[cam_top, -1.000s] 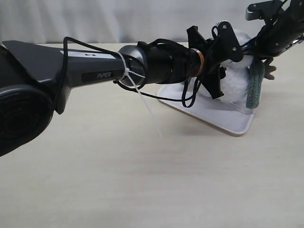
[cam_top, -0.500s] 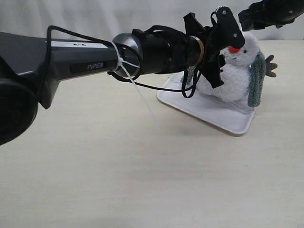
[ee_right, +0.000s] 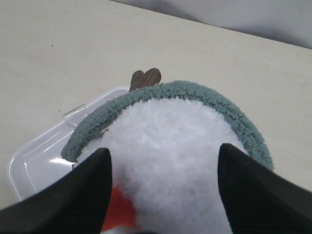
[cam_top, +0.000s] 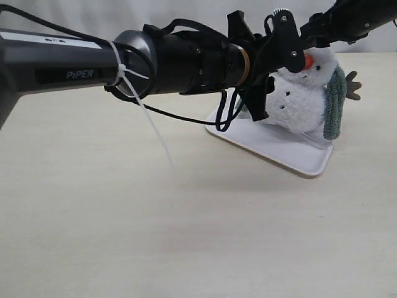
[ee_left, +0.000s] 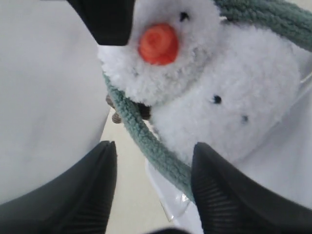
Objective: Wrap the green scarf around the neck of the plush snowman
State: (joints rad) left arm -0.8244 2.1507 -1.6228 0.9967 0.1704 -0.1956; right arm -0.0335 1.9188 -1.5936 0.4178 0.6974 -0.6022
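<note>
Green scarf (cam_top: 335,105) is looped behind the neck of the plush snowman (cam_top: 298,105). One end hangs down its side on the right of the exterior view, and the other hangs down the opposite side. Snowman sits on a white tray (cam_top: 291,158) on the table (cam_top: 186,236). Left gripper is spread, close in front of the body; a scarf strand shows across the gap, not pinched. Right gripper (ee_right: 163,158) is spread too, straddling the head from above, holding nothing. Scarf is only draped, not yet wrapped, ends apparently not crossed in front. To finish well: pinch one hanging end low, carry it across under the nose, and pull lightly so the toy doesn't tip off the tray. Right gripper could steady the head.
</note>
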